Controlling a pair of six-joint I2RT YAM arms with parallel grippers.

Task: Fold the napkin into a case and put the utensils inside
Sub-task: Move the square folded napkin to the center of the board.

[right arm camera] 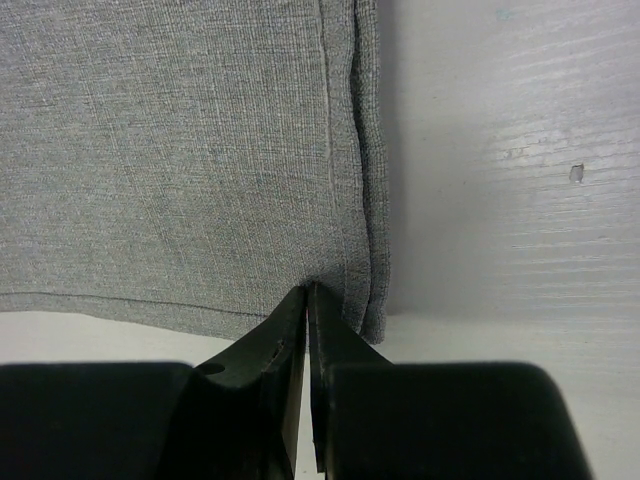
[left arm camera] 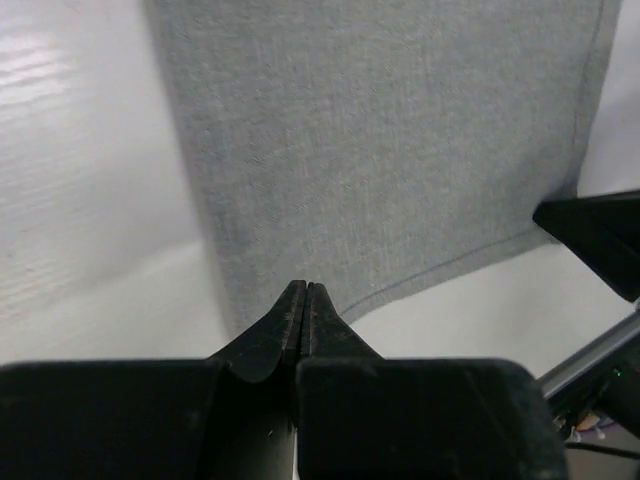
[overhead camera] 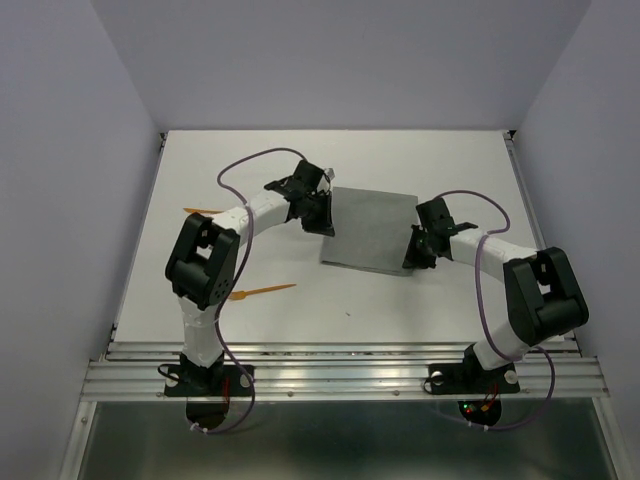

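The grey napkin [overhead camera: 370, 230] lies folded in a flat rectangle at the table's middle. My left gripper [overhead camera: 322, 222] is at its left edge. In the left wrist view the jaws [left arm camera: 305, 292] are shut, with their tips above the napkin's edge. My right gripper [overhead camera: 415, 252] is at the napkin's near right corner. In the right wrist view it [right arm camera: 307, 290] is shut on the puckered cloth [right arm camera: 170, 150] beside the doubled edge. One orange utensil [overhead camera: 262, 292] lies near the left arm, and another [overhead camera: 203, 210] lies at far left.
The white table [overhead camera: 450, 310] is bounded by purple walls on the left, right and back. A metal rail [overhead camera: 340, 375] runs along the near edge. Part of the right gripper's black body [left arm camera: 600, 240] shows in the left wrist view.
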